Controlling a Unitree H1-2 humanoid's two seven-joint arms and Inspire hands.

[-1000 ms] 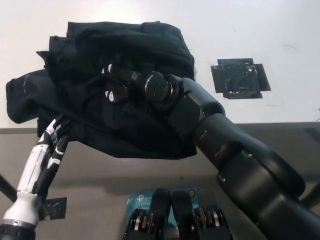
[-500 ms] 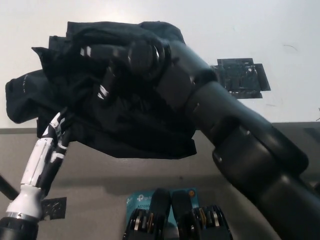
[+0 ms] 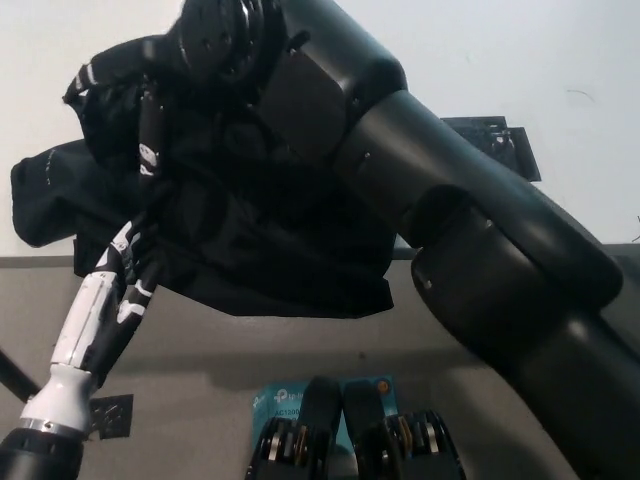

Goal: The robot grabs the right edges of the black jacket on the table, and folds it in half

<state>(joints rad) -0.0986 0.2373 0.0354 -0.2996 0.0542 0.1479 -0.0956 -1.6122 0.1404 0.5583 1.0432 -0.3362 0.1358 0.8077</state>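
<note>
The black jacket (image 3: 250,230) lies bunched on the white table (image 3: 520,60), draped over its near edge. The right hand (image 3: 150,120) is raised above its upper left part, fingers spread apart; a second ago it was lower and further right. The left hand (image 3: 125,265) touches the lower left hem; its grip cannot be told.

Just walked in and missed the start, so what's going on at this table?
A humanoid robot is working on a black jacket that lies bunched on the white table, its near edge hanging over the table's front. The black right hand reaches across the jacket to its far left part; whether it grips the cloth cannot be made out. The white left hand is at the jacket's near-left edge, its fingers against the fabric. A dark taped patch sits on the table to the right.
</note>
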